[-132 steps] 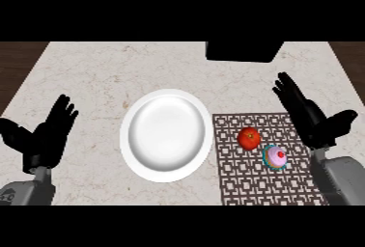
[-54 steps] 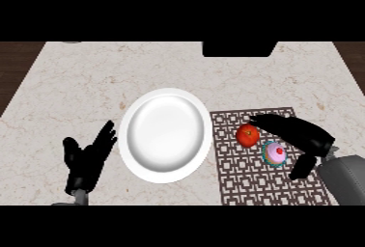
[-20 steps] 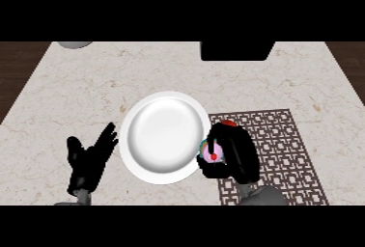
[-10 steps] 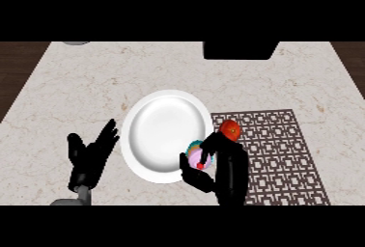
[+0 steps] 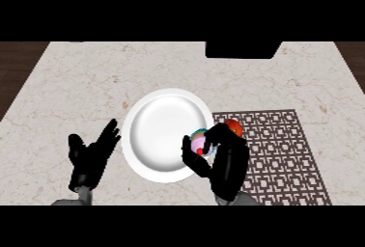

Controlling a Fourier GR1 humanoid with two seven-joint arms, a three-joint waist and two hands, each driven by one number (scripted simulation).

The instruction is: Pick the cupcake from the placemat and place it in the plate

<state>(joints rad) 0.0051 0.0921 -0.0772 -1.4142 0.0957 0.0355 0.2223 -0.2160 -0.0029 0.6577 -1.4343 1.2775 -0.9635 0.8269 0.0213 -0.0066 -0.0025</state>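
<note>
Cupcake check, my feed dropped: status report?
Right hand shut on cupcake, over right rim of plate. Left hand open beside plate. Red fruit close by, on placemat.

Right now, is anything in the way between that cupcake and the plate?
Nothing visible. The right hand holds the cupcake at the right rim of the plate, whose middle is bare. The red fruit sits on the placemat side, not between.

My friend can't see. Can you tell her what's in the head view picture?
The robot's right hand holds a cupcake at the right rim of a white plate. Its left hand rests open left of the plate, and a round red fruit sits on the patterned placemat.
</note>
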